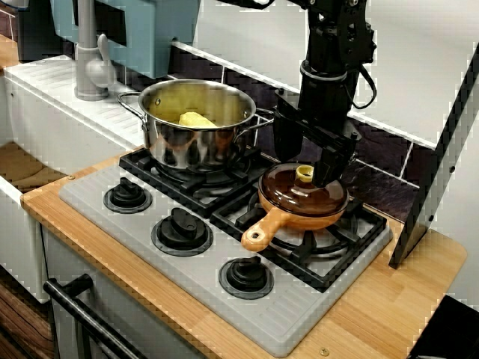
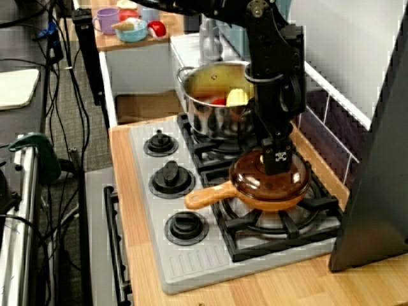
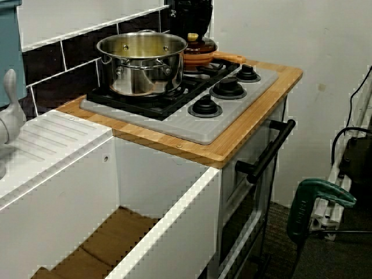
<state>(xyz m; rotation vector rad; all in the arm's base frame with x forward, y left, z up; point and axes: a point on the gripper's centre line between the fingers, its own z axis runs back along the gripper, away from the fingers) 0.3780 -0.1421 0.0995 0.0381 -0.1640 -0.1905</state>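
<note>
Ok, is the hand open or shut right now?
Hand: at the yellow knob of the lid; open or shut cannot be told.

White wall (image 3: 261, 35), dark tile backsplash (image 1: 382, 149), wooden counter (image 1: 389, 299), white sink unit (image 3: 58, 192), dark floor (image 3: 314, 256)

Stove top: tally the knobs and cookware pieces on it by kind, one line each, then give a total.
Black knobs: 3
Steel pot: 1
Orange pan: 1
Brown lid, sitting on the pan: 1
Total: 6
</note>
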